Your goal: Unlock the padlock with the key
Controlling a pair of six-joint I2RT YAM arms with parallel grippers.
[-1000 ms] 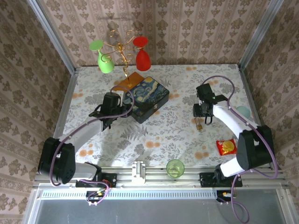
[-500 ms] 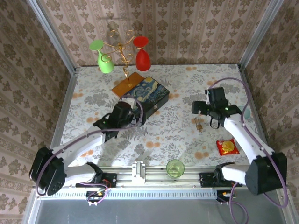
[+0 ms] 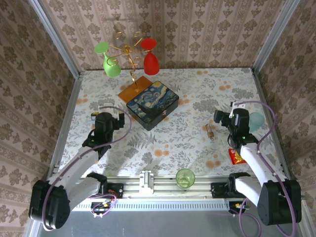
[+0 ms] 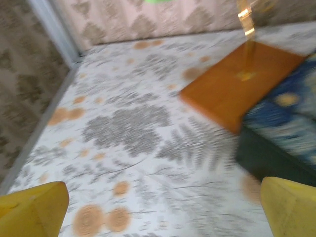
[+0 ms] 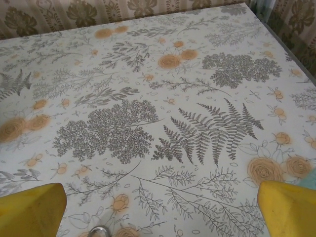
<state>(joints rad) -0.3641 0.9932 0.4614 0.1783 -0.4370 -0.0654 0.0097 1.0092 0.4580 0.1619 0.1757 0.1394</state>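
One padlock (image 3: 210,131) lies centre-right on the bench (image 3: 187,98). Left gripper (image 4: 162,207) and right gripper (image 5: 160,208): both jaws apart, empty.

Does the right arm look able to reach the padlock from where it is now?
Probably yes. The padlock lies on the bare table close beside the right end effector, whose jaws stand open, and nothing lies between them.

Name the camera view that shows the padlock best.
Top external: the whole padlock lies small but unobstructed on the table. Right wrist catches a silver loop at its bottom edge, possibly the shackle. Left wrist faces the painted box.
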